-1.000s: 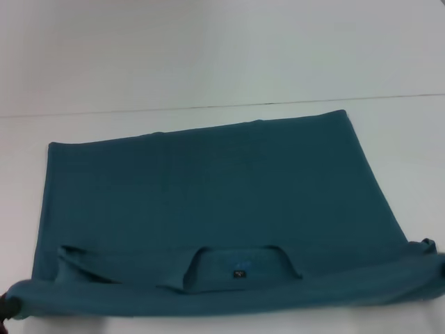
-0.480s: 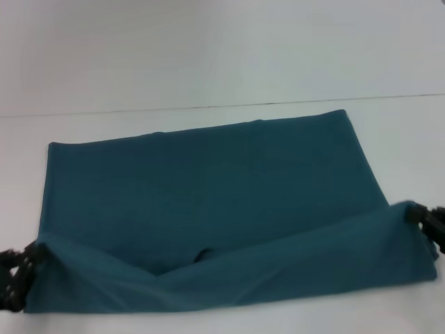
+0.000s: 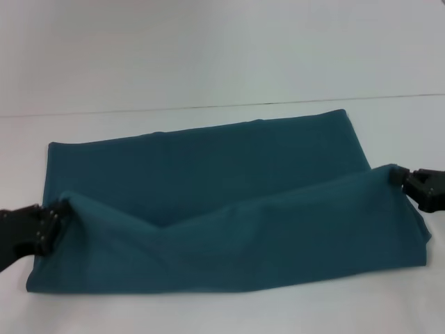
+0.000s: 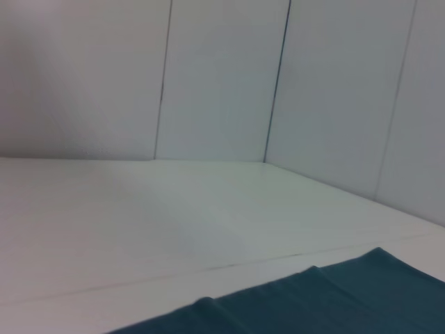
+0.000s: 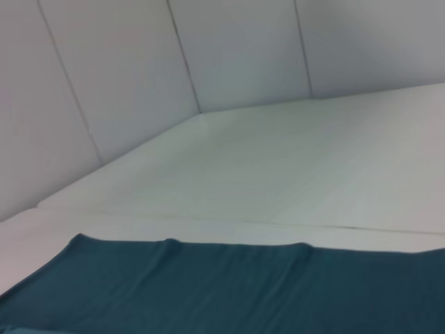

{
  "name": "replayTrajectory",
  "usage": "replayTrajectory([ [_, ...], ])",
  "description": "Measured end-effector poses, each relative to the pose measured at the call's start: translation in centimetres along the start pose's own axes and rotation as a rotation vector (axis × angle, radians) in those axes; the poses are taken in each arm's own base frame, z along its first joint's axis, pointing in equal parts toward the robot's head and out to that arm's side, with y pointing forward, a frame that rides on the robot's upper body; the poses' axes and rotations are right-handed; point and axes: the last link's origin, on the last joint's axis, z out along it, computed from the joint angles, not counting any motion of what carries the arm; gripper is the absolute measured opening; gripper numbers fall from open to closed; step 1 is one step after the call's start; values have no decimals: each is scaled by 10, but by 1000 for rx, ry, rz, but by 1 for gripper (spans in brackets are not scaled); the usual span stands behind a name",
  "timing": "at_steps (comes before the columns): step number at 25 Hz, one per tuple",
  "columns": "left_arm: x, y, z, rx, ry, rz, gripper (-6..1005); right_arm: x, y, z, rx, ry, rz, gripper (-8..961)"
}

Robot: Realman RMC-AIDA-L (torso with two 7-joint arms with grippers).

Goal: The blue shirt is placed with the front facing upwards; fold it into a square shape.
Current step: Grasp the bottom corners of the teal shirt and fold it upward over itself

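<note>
On the white table (image 3: 208, 56) in front of me, the blue shirt (image 3: 208, 167) lies spread wide, its far part flat on the surface and its near edge lifted off the table and carried part of the way over the flat cloth. From the head camera I see that raised edge sag in the middle, dipping low between two high ends, so the fold forms a shallow trough across the cloth. No print or collar shows from here; only plain blue fabric faces up.

My left gripper (image 3: 52, 221) sits at the left end of the lifted edge, its fingers closed on the corner of the cloth there. My right gripper (image 3: 398, 177) sits at the right end, likewise pinched on the fabric, with the cloth bunched to a point where it is held. Both are just above the table, well apart from each other, with the whole width of the shirt between them.

A thin dark seam (image 3: 208, 107) runs across the table just beyond the shirt's far edge. My left wrist camera shows a strip of the blue cloth lying flat on the white surface, with panelled white walls (image 4: 222, 76) behind; my right wrist camera shows a wider stretch of the same flat cloth and the seam past it.
</note>
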Motion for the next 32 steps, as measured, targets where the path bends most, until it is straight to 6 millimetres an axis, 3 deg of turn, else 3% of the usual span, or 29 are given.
replayTrajectory([
  [19,17,-29,49,191,-38,-20,54,-37,-31,31,174,-12,24,88],
  [32,29,-35,51,230,32,-44,62,-61,-24,75,192,26,-53,92],
])
